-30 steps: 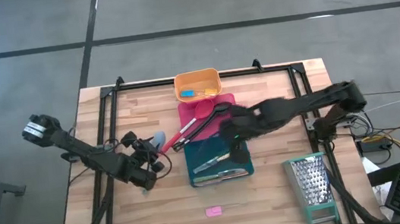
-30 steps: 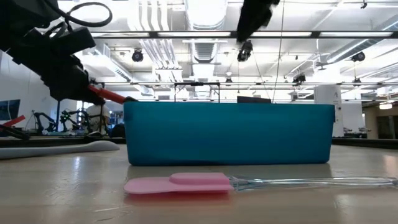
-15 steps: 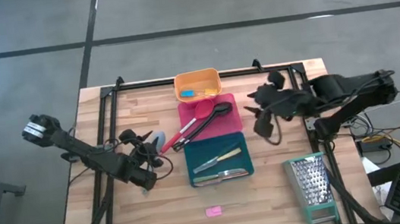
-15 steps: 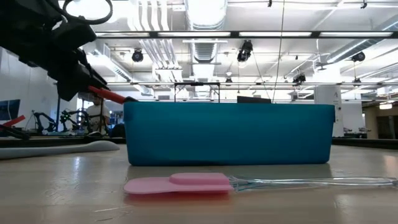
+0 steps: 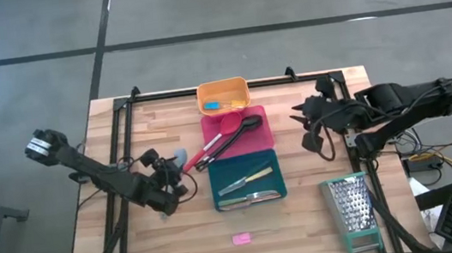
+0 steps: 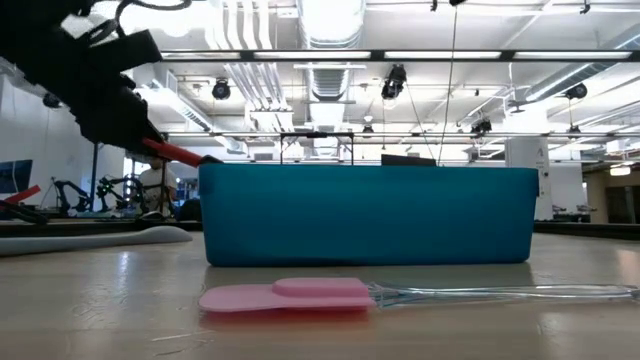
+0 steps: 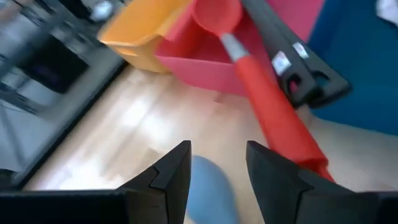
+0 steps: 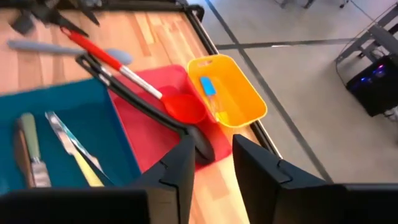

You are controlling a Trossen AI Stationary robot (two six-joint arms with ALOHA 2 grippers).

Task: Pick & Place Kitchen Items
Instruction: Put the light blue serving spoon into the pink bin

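Note:
My left gripper (image 5: 171,171) hovers open over the left part of the table; its fingers (image 7: 171,171) stand above the rounded bowl (image 7: 208,186) of the grey spoon (image 5: 180,156), which lies flat on the wood. The red spoon (image 7: 267,112) and black spoons (image 5: 240,132) lie in the pink tray (image 5: 255,136), their handles over its left rim. A yellow-handled knife (image 5: 250,178) and a green-handled knife (image 5: 256,196) lie in the teal tray (image 5: 277,176). My right gripper (image 5: 304,130) hangs open right of the trays, holding nothing. A pink piece (image 6: 290,295) lies near the front edge.
An orange tray (image 5: 222,95) holding tiny blue and orange pieces stands behind the pink tray. A tall metal box grater (image 5: 353,210) stands at the front right. A black frame (image 5: 116,148) runs along the table's sides. Bare wood shows between the trays and the grater.
My right gripper has drawn back from above the pink and teal trays toward the table's right edge, and has left the low view, where it showed at the top.

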